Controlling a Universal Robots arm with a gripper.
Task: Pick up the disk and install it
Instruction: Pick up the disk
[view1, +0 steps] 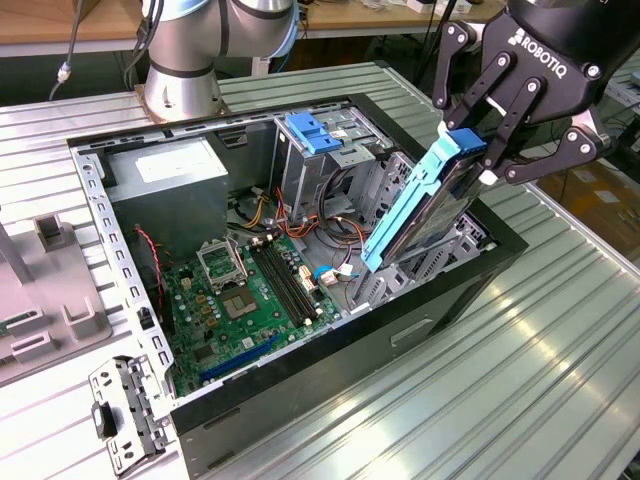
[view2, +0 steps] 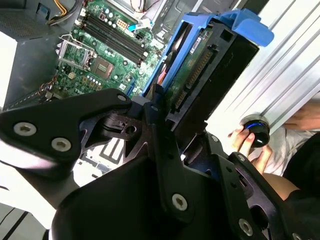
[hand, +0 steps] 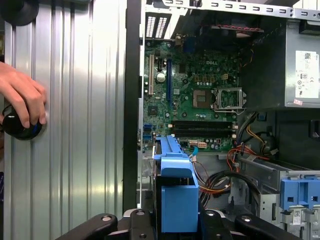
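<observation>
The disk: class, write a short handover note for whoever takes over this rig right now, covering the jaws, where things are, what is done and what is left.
Jaws: shut on the upper end of the disk.
Disk: held tilted over the open computer case, lower end pointing down towards the metal bay beside the motherboard. Contact there cannot be told.
Done: disk picked up.
Left: disk is not seated in the case.
Note: a person's hand rests on a black round device beside the case.
</observation>
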